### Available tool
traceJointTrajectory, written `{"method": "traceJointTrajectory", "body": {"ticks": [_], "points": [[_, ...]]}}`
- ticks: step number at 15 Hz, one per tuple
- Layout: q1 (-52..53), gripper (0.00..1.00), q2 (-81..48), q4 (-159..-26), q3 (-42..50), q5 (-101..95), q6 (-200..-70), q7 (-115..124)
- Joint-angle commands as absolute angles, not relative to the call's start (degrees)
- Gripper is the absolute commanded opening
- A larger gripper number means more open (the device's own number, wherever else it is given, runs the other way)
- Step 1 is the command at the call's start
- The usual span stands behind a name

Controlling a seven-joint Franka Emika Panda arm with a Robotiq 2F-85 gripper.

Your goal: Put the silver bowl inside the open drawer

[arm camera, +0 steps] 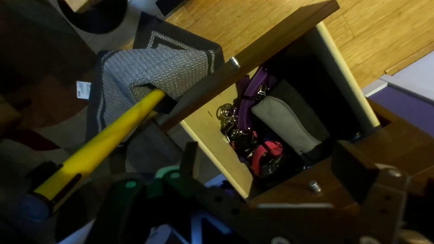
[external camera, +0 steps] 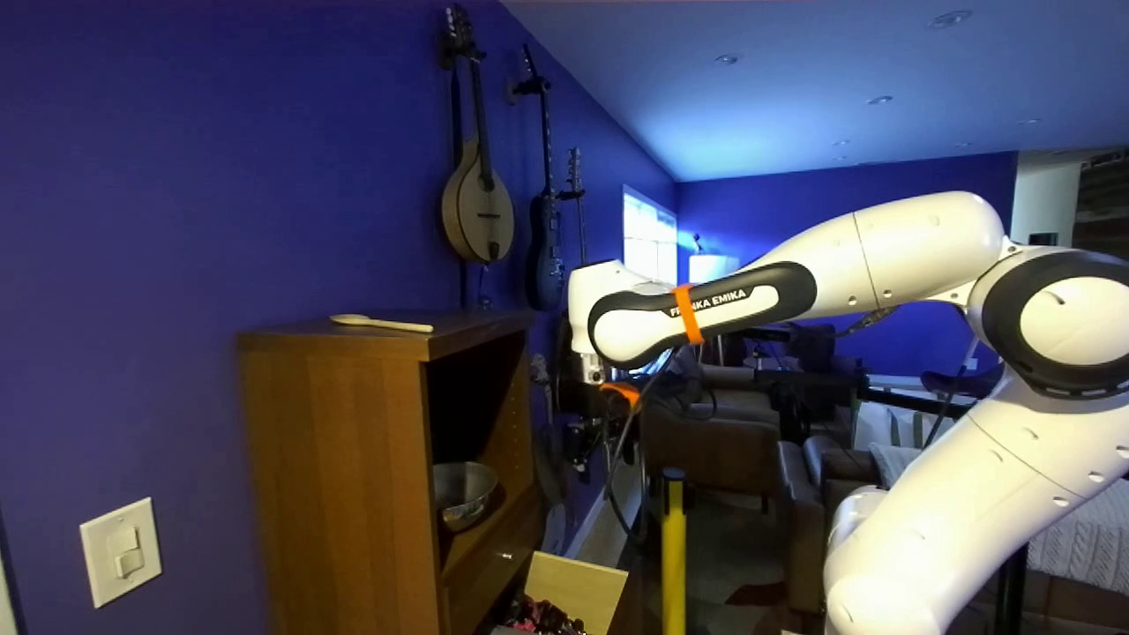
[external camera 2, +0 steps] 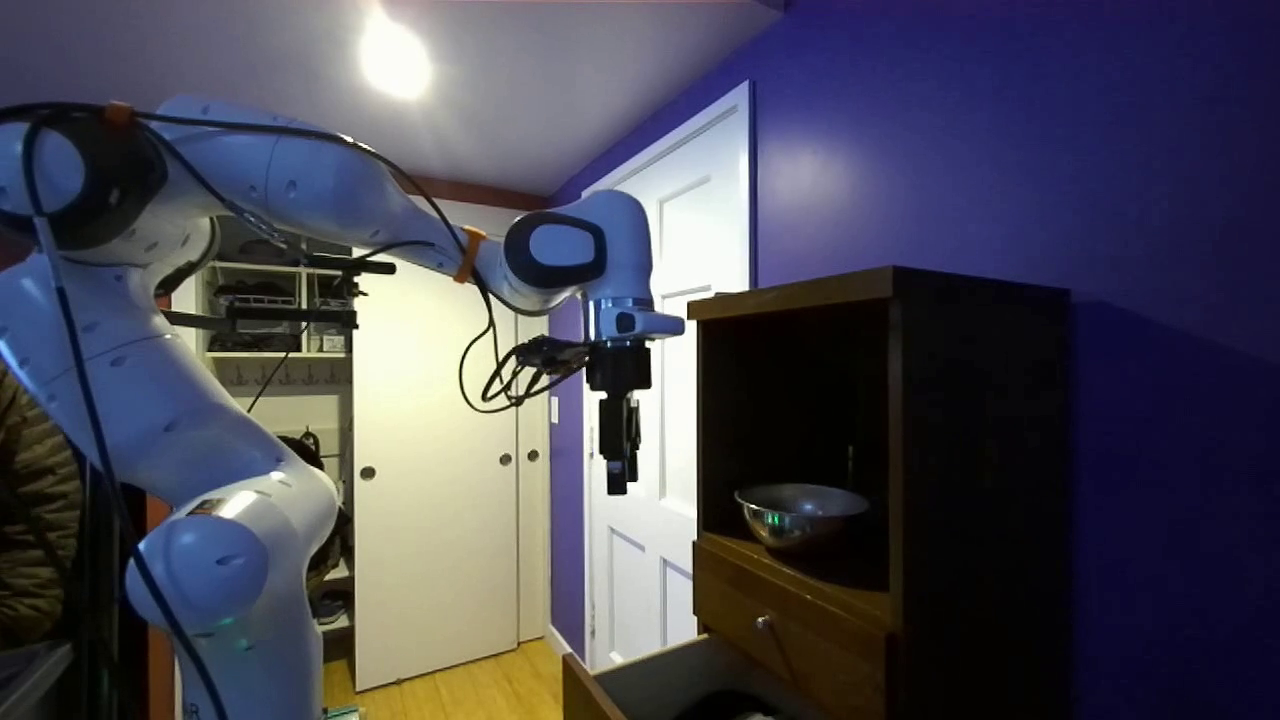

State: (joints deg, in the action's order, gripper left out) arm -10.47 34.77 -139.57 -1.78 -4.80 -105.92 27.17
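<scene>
Black and nearest in the wrist view, my gripper [arm camera: 271, 166] has its jaws spread apart. Past it, in both exterior views, I see the silver bowl [external camera 2: 800, 518] sitting upright on the upper shelf [external camera: 485, 538] of the brown cabinet [external camera 2: 980, 450], apart from the gripper. Lower down, the open drawer [arm camera: 217, 135] holds a purple strap [arm camera: 244, 117], a red strap [arm camera: 258, 159] and a grey pouch-like item [arm camera: 288, 123]. Beyond it I make out a grey woven mat [arm camera: 162, 66] and, farthest, the wooden floor [arm camera: 366, 20].
</scene>
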Motion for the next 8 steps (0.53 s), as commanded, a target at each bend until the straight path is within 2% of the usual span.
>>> {"method": "traceJointTrajectory", "body": {"ticks": [1,6,8], "points": [[-13.68,1.00,34.65,-142.06,-1.80,-3.69,-108.40,35.25],[-13.54,1.00,34.21,-142.39,-1.73,-4.80,-107.69,36.98],[-13.07,1.00,33.37,-141.22,-1.52,1.81,-108.93,42.90]]}}
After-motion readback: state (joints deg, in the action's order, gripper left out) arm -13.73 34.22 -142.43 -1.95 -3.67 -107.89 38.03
